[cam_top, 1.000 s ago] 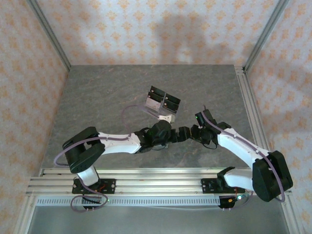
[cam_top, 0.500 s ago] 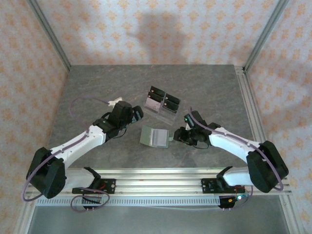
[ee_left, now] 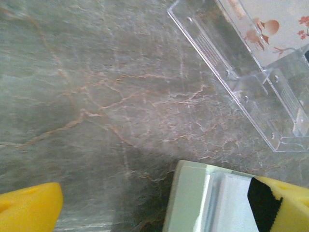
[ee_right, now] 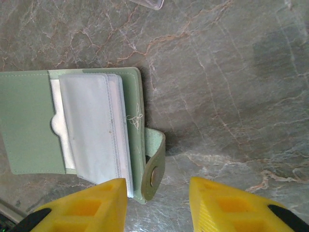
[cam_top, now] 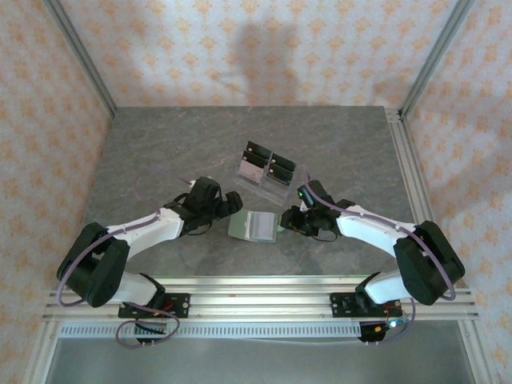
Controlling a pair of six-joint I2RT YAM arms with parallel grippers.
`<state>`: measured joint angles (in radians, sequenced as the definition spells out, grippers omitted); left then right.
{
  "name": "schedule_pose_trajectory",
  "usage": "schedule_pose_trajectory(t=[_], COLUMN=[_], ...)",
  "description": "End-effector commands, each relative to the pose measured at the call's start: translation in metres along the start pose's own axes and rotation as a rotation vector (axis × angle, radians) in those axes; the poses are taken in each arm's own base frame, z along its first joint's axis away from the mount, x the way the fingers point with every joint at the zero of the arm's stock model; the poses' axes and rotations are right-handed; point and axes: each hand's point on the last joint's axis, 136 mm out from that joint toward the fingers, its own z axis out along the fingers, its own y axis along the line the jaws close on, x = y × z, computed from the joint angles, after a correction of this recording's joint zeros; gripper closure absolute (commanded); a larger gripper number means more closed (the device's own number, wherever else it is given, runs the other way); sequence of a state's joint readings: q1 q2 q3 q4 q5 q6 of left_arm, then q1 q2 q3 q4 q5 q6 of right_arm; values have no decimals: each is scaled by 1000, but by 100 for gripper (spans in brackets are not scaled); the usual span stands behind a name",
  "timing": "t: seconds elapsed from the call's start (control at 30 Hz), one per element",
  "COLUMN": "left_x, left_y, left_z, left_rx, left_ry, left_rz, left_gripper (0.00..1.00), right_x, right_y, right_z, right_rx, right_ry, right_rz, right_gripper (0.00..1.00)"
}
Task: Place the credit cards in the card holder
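Observation:
The card holder (cam_top: 254, 226) lies open on the table, sage green, with clear sleeves (ee_right: 91, 125) inside and its snap tab (ee_right: 155, 169) curling up at the right edge. My right gripper (cam_top: 286, 219) is open at that edge; in the right wrist view the right gripper (ee_right: 157, 208) has the tab between its yellow fingers (ee_right: 231, 208), untouched. My left gripper (cam_top: 235, 205) is wide open at the wallet's left side, and the left gripper (ee_left: 154, 212) has the wallet's corner (ee_left: 198, 198) between its fingers. A pale credit card (ee_left: 275, 29) with reddish prints stands in the clear stand.
The clear four-cell stand (cam_top: 266, 170) with black tops stands just behind the wallet, its wall (ee_left: 231, 67) close to my left gripper. An aluminium rail (cam_top: 416, 192) runs along the table's right side and patterned walls enclose the table.
A second ago both arms met over the wallet. The left arm swung off to the left, uncovering the open wallet, then came back to its left edge. The right gripper moved left to the right edge.

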<state>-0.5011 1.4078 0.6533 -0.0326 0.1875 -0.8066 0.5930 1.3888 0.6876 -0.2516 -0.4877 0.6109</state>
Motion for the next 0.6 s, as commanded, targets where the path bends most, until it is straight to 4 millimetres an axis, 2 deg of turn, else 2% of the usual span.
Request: schedule_pose_trajectory(t=[0.0,0.17,0.43,0.57], left_x=[7,18,22,36], left_y=[-19,-48,-90,-107], left_z=[11,20,-1,5], left_rx=[68,121,200,225], left_ry=[22,42,16,41], left_rz=[-5,27,58,72], left_gripper=[0,0,0,0], right_x=[-9,-9,-9,-10], right_y=[10,10,10,10], right_z=[0,2,3,1], right_rx=[-20,-20,-20,-18], right_ry=[-24,-19,-17,-18], right_rz=[0,-2,-14,-20], right_gripper=[62,62,62,62])
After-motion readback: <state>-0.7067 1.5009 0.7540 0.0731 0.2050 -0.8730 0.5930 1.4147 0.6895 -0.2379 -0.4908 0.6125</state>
